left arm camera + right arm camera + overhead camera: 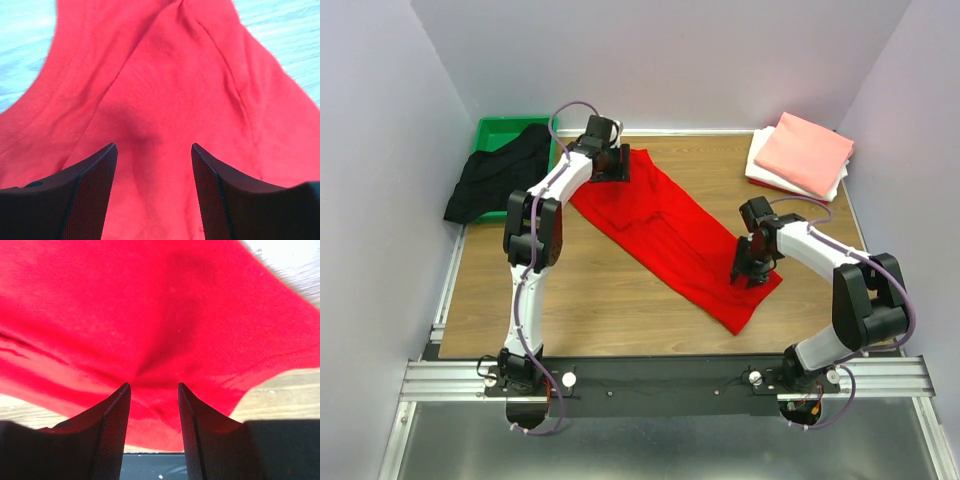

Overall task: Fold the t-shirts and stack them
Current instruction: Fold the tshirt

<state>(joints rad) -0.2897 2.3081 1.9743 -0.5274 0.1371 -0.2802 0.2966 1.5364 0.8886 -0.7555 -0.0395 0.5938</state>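
The bright red t-shirt lies spread diagonally across the wooden table. My left gripper is open right over the shirt's far left end, with red cloth under and between its fingers. My right gripper is low on the shirt's near right end, jaws apart, and the red cloth puckers at its fingertips. The black t-shirt hangs crumpled over a green bin. The salmon-pink shirt lies folded on the folded white one at the back right.
The green bin stands at the back left corner. Grey walls close in the table on three sides. A metal rail with the arm bases runs along the near edge. Bare wood shows at the near left.
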